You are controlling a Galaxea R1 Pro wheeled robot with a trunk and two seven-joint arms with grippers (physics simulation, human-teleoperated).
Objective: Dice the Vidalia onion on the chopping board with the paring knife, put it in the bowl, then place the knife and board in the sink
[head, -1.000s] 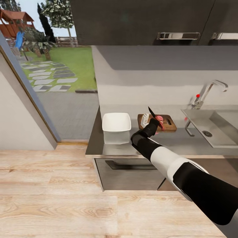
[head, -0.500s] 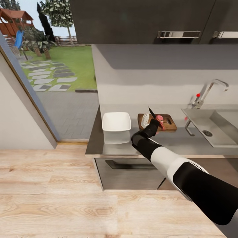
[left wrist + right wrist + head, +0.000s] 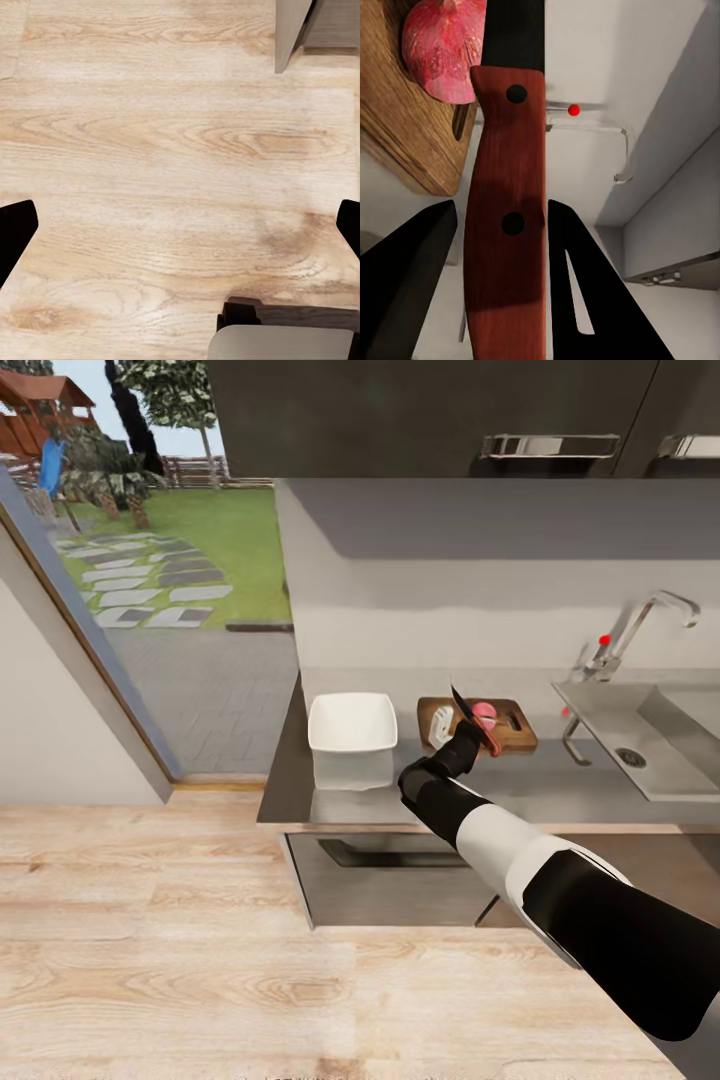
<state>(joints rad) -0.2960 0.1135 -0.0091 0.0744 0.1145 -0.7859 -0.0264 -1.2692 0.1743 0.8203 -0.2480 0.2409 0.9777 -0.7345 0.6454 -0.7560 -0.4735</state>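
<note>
Head view, centre frame: your right gripper point(image 3: 470, 732) is up over the board point(image 3: 478, 726), fingers clamped on the knife point(image 3: 466, 712). Blade tip slants to the upper left; the red handle runs down toward the lower right. The onion point(image 3: 484, 712) sits on the board, just beside the blade from this angle; contact between them cannot be judged. The bowl point(image 3: 351, 722) is left of the board on the countertop point(image 3: 520, 790), apart from it. The sink point(image 3: 650, 742) lies at the right edge, with the tap point(image 3: 640, 622) above it.

Right wrist view: both fingers point(image 3: 412, 285) press the handle's flanks, the onion and board corner in the upper left.

Left wrist view: your left gripper point(image 3: 180, 225) hangs over the wooden floor point(image 3: 165, 142), its dark fingertips spread wide to both frame edges, nothing between them.
</note>
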